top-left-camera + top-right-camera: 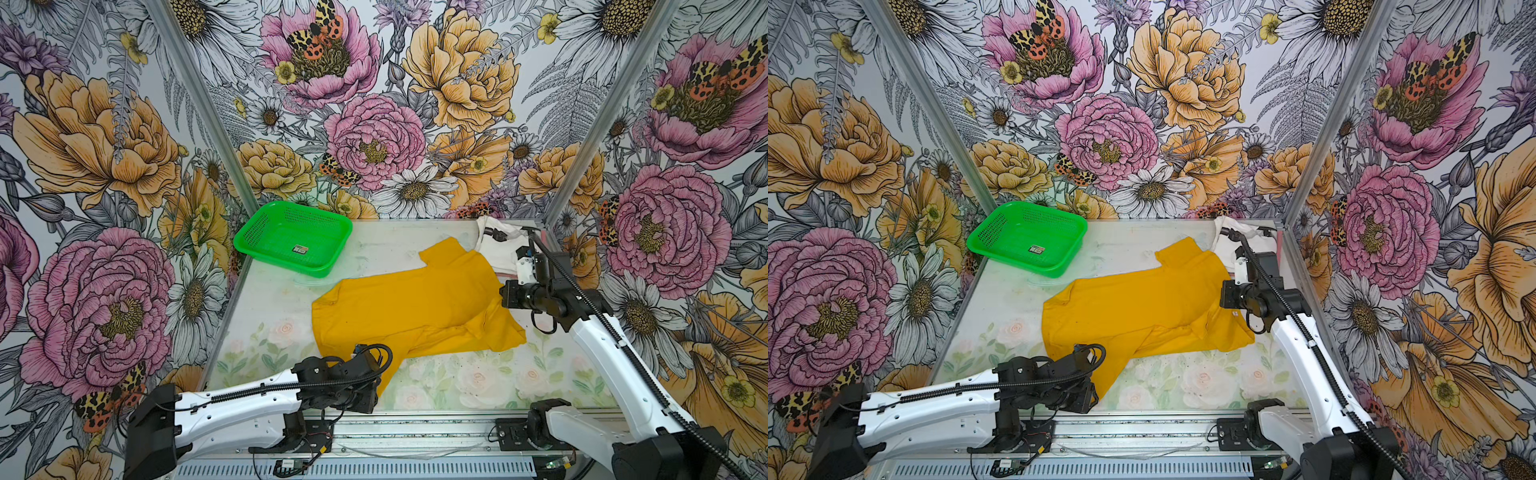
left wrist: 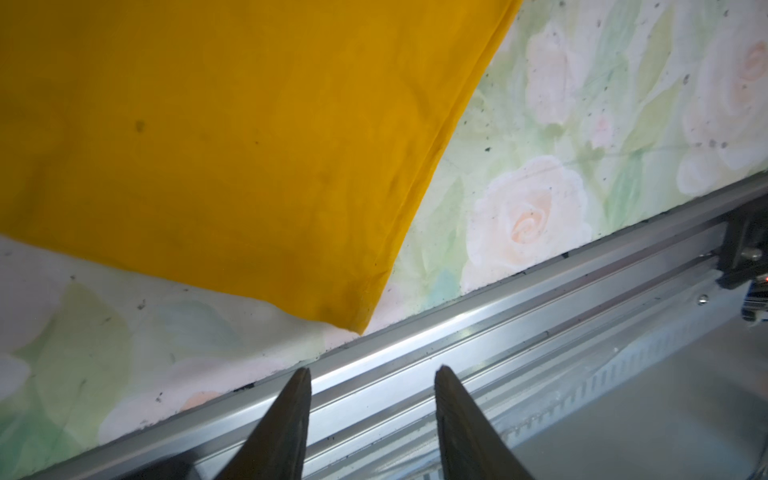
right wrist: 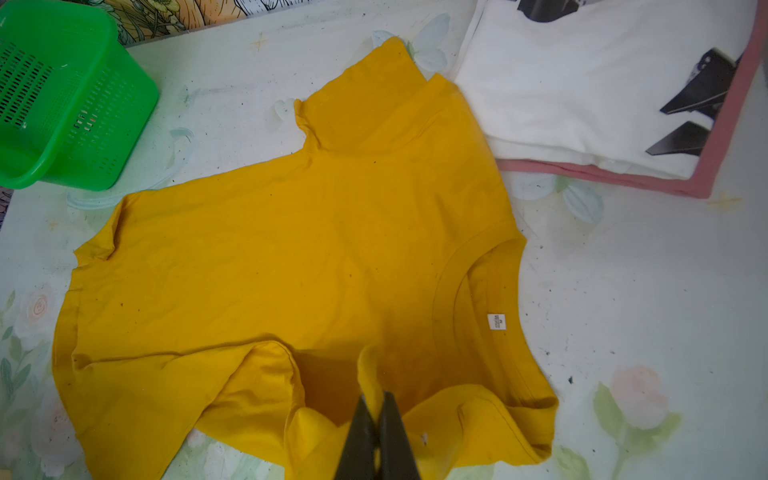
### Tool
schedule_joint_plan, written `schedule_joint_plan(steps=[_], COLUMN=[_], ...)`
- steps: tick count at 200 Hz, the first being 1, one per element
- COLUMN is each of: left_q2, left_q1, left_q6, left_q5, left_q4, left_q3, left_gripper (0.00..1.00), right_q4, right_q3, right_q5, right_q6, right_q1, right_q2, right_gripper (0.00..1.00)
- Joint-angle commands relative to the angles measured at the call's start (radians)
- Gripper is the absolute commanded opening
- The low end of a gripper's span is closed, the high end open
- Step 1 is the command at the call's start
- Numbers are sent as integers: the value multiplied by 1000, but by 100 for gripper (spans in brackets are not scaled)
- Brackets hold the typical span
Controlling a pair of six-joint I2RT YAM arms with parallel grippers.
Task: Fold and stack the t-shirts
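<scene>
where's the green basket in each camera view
top view: green basket at the back left of the table.
top view: green basket also at the back left.
left wrist: not in it.
right wrist: green basket beyond the hem end of the yellow t-shirt.
shared landmark: the yellow t-shirt, in all four views.

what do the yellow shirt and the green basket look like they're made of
The yellow shirt: soft matte knit cloth, likely cotton; it creases and has a ribbed collar. The green basket: glossy moulded plastic, judging by its stiff rim and perforated mesh walls.
</scene>
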Motion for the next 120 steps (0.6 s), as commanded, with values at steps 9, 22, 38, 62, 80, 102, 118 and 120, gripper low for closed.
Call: schedule_joint_plan(steps=[9,22,38,62,80,102,118,120], left_q2=[79,129,181,227,255,274,267,265], left_q1=[-45,-64,-75,-89,-89,-94,-92,-92], left_q6=[-64,-78,-90,-103,-109,-120,-123,-123], left_q5=[-87,-99,-113,-136,-136,-151,-171,-175], left_q4=[60,80,89,101,113,114,115,114], left_q3=[8,15,27,39,39,36,42,43], left_gripper=[45,43,39,32,22,12,3,1], right_q4=[15,15,14,14,14,15,14,13], right_q3=[21,19,18,16,18,22,22,22], right_q5=[1,1,1,0,2,1,-3,-4], right_q6=[-13,-13,-14,-19,-21,-22,-23,-23], right_q1=[-2,-2,-3,-4,-3,-3,-3,-3], right_q2=[-3,-6,-4,-7,-9,-11,-10,-11], right_gripper=[0,0,0,0,0,0,0,0])
